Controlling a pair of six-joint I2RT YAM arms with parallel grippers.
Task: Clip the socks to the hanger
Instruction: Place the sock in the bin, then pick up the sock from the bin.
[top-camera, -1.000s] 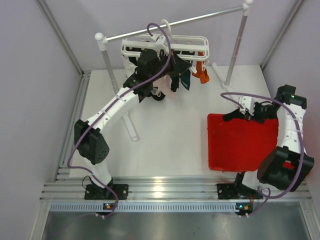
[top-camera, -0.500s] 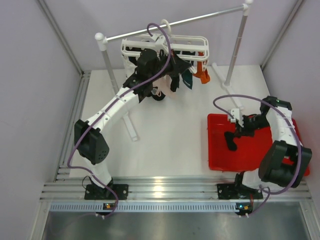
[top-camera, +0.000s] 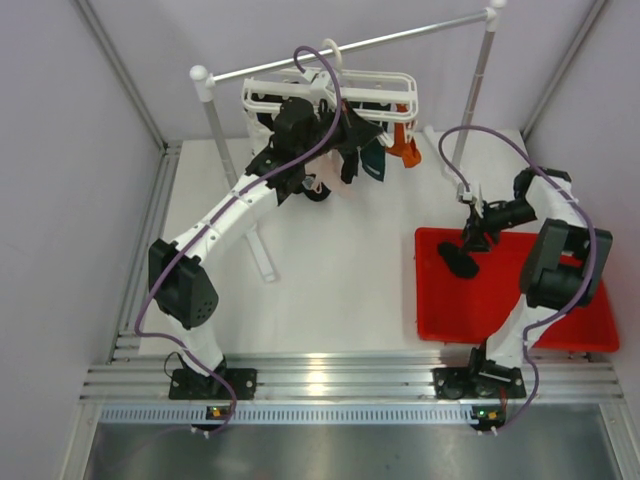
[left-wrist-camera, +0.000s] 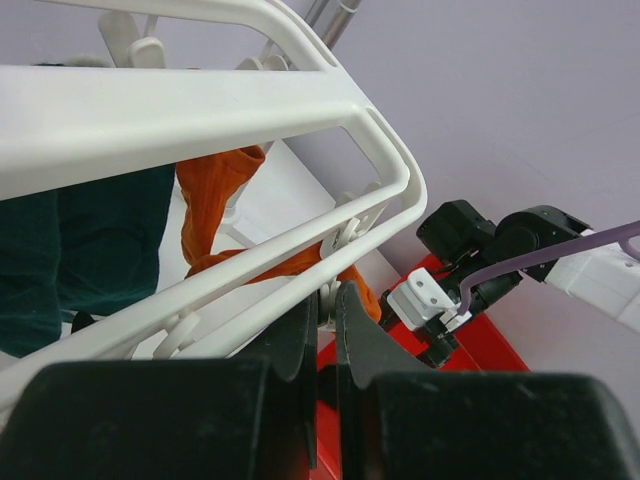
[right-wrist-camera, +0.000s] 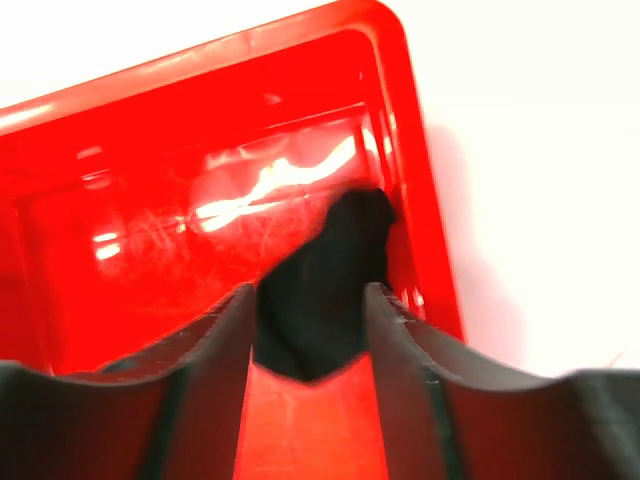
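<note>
Both black fingers of the right gripper (right-wrist-camera: 308, 300) are opening to let go of a small black fabric sock (right-wrist-camera: 322, 270), which is out past the tips. In the top view the right gripper (top-camera: 473, 238) releases this black fabric sock (top-camera: 460, 262) over the far left corner of a red rectangular plastic tray (top-camera: 500, 305). The sock's lower end sits close to the tray floor; I cannot tell whether it touches. The tray lies by the bench's right edge, towards the near side.

Across the bench the left gripper (left-wrist-camera: 322, 312) is raised to a white plastic double-rail hanger (left-wrist-camera: 200, 100). Its fingers stand close together with only a thin slit between them, right under the hanger's lower rail and just below a small white clip (left-wrist-camera: 345, 232). Whether they pinch anything cannot be told.

The hanger (top-camera: 400, 82) hangs by its curved hook from a long grey metal rail (top-camera: 420, 35) on two white-capped posts, above the middle of the bench's far edge. An orange fabric sock (left-wrist-camera: 205, 190) is clipped at the hanger's right end, and a dark teal fabric sock (left-wrist-camera: 90, 240) hangs just beside it. In the top view the orange fabric sock (top-camera: 403, 148) and the dark teal fabric sock (top-camera: 373, 160) dangle below the frame, next to the left arm's wrist.
</note>
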